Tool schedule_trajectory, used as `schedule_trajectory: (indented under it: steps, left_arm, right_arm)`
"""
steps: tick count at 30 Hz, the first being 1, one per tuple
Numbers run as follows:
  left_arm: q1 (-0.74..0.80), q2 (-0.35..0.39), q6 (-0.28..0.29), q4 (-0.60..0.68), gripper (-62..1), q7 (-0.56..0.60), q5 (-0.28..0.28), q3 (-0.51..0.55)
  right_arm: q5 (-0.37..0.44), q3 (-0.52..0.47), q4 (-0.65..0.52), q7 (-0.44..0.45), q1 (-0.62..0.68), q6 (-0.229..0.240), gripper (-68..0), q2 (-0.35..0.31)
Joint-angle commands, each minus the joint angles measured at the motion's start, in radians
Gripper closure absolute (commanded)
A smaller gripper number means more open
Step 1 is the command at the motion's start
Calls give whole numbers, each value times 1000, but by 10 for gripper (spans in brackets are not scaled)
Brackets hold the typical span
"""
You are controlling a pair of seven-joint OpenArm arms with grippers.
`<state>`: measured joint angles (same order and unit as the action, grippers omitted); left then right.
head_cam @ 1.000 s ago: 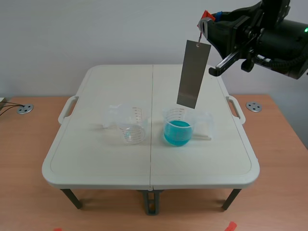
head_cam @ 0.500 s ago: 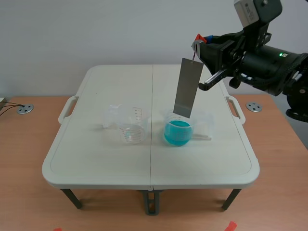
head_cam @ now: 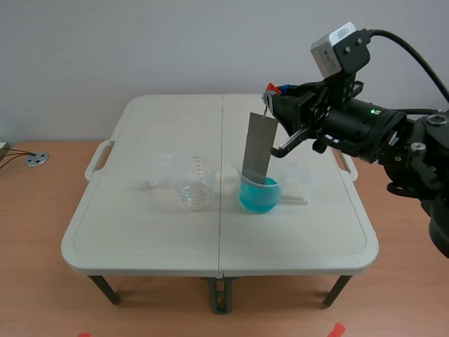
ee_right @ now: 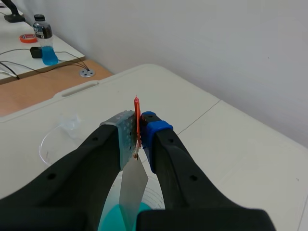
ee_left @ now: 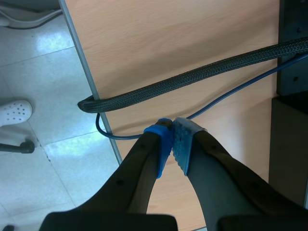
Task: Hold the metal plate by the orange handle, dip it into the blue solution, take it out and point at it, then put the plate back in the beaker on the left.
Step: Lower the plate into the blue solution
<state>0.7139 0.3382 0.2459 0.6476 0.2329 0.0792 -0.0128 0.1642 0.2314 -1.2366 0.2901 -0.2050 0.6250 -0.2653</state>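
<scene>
Here the right pincer grips the orange handle, the metal plate hanging down to the blue solution.

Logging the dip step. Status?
Right gripper shut on orange handle. Left gripper shut on nothing, over desk edge. Metal plate: lower end inside blue solution beaker. Clear beaker beside it, apart.

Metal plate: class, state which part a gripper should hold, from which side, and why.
Take the orange handle at the top of the metal plate, coming in sideways, pinching its flat faces. The plate hangs near upright, lower end inside the beaker of blue solution, leaving only the top free. The right gripper holds it so.
</scene>
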Motion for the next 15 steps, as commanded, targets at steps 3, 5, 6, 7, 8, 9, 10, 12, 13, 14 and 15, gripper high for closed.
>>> schedule_trajectory:
  steps: [3, 5, 6, 7, 8, 9, 10, 12, 13, 14, 15]
  left_arm:
    - [0, 3, 4, 11, -15, 5, 2, 0]
    - [0, 3, 4, 11, -15, 6, 2, 0]
    - [0, 3, 4, 11, -15, 6, 2, 0]
    - [0, 3, 4, 11, -15, 6, 2, 0]
    - [0, 3, 4, 11, -15, 6, 2, 0]
    - [0, 3, 4, 11, -15, 6, 2, 0]
    - [-1, 3, 4, 11, -15, 6, 2, 0]
    - [-2, 3, 4, 11, -15, 6, 2, 0]
    - [-3, 3, 4, 11, -15, 6, 2, 0]
    - [-3, 3, 4, 11, -15, 6, 2, 0]
    - [-3, 3, 4, 11, -15, 6, 2, 0]
  right_arm:
    - [-8, 6, 16, 43, -31, -3, -13, -6]
    - [-8, 6, 32, 51, -31, -3, -13, -6]
    - [-8, 6, 40, 58, -31, -3, -13, -6]
    - [-8, 6, 49, 66, -31, -3, -13, -6]
    - [-9, 6, 56, 72, -31, -3, -13, -6]
    - [-11, 6, 63, 77, -31, -3, -13, -6]
    - [-16, 6, 70, 81, -31, -3, -13, -6]
    - [-26, 6, 81, 88, -31, -3, -13, -6]
    - [-31, 6, 87, 95, -31, -3, -13, -6]
    - [-31, 6, 93, 98, -31, -3, -13, -6]
    - [-31, 6, 98, 100, -31, -3, -13, -6]
